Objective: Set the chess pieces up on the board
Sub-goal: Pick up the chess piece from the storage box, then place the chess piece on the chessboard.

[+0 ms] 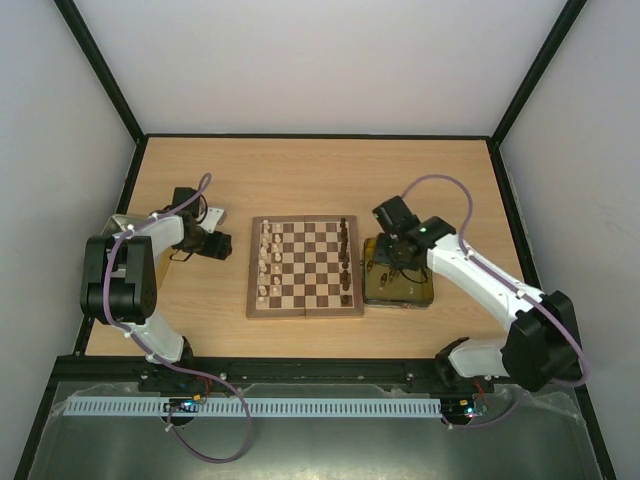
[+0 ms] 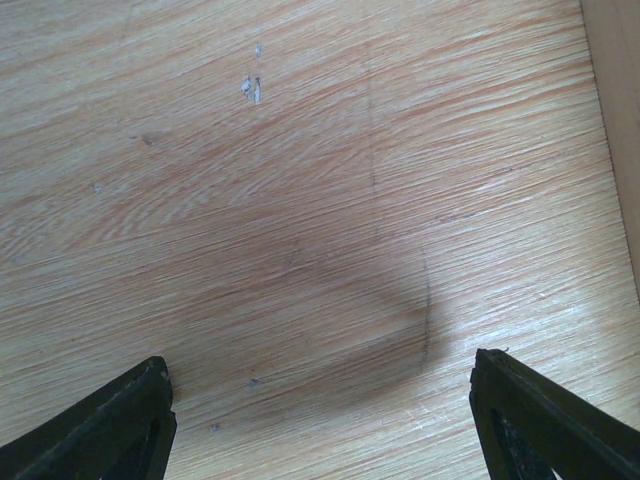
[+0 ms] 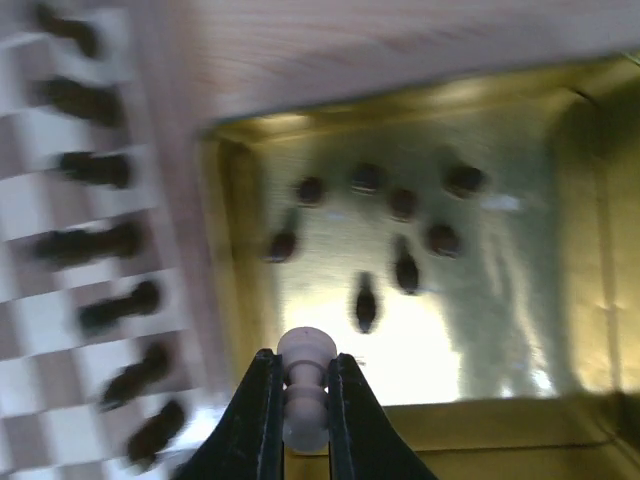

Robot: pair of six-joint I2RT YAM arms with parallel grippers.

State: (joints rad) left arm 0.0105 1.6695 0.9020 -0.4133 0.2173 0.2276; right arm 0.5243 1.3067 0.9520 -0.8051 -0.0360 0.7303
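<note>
Our right tool [image 3: 303, 362] pinches one cream piece [image 3: 305, 345] at its neck, above the tray [image 3: 232, 300]. The left tool [image 2: 320, 362] hangs spread over bare bench [image 2: 300, 150]. So slim a hold could let the piece twist or drop among the dark pieces [image 3: 403, 203]. Carrying it across the board [image 1: 305, 312] could topple those standing at its edge. We count eight dark pieces in the tray and about seven, blurred, on the board.
</note>
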